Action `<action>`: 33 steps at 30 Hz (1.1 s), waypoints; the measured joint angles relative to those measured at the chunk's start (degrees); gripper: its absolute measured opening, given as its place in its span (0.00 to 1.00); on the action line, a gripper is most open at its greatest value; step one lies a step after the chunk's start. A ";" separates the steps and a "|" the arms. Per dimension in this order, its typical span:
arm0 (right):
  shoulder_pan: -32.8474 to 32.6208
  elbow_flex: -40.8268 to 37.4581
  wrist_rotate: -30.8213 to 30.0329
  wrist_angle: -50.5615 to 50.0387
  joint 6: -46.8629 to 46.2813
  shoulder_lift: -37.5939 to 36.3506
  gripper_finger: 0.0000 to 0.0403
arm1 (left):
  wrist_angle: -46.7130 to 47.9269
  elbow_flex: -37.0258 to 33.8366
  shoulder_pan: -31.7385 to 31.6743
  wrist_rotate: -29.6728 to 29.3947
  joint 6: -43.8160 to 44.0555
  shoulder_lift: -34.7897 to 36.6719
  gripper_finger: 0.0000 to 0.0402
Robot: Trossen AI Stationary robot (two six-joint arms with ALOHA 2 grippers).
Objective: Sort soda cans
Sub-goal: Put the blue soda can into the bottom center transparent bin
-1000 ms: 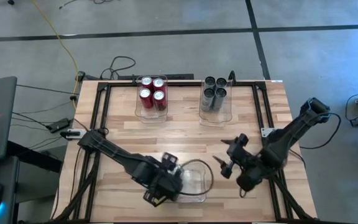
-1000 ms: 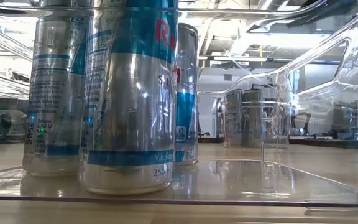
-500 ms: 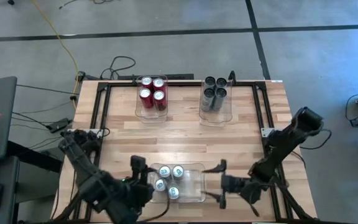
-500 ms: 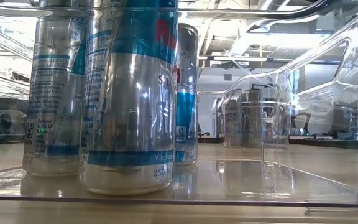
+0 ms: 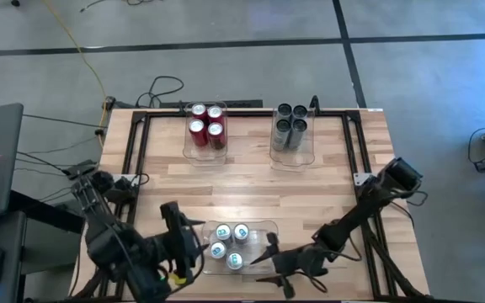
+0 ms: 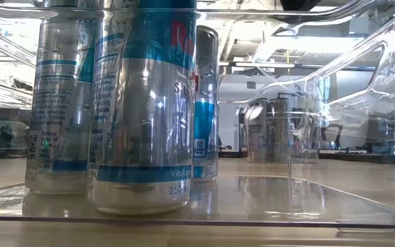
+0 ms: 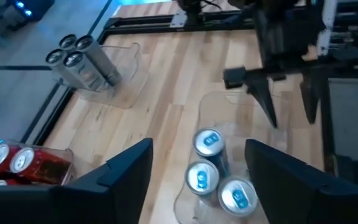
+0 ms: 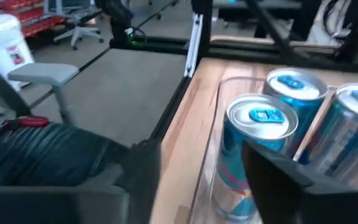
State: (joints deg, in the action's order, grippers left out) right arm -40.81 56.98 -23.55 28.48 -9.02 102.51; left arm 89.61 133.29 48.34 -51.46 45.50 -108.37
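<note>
Fourth silver-blue can (image 5: 228, 245) visible from above; near bin (image 5: 263, 252) half-seen.

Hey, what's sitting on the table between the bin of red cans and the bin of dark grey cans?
Nothing: the high view shows only bare wood between the red cans and dark grey cans.

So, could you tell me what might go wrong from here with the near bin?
The left gripper and right gripper flank the clear bin, so a careless swing could shove it off the nearby table edge. Its blue-marked cans stand bunched at one end, so a knock might topple them.
</note>
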 joint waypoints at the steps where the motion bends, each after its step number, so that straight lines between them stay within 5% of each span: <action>1: 0.59 0.11 1.21 -0.63 -0.63 0.01 0.58 | 0.15 -0.01 -0.47 0.00 0.01 0.19 0.60; 7: 2.54 0.30 2.92 -3.02 -3.79 -0.10 0.30 | 0.41 -0.04 -1.91 0.83 0.05 2.40 0.43; 14: 3.05 0.30 6.37 -5.26 -3.10 -0.06 0.03 | 0.29 -4.12 -2.33 0.86 -1.57 6.04 0.04; 23: 4.68 0.30 12.39 -5.26 -3.13 -0.04 0.01 | -1.30 -28.05 -2.28 -0.31 13.42 14.42 0.00; 33: 4.97 0.29 13.44 -0.81 -4.63 0.40 0.00 | -23.30 -59.52 -0.78 -0.49 18.46 30.42 0.00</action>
State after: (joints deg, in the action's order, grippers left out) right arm -35.83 57.27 -10.11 27.67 -13.66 102.91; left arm 66.30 73.78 47.57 -51.95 63.96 -77.95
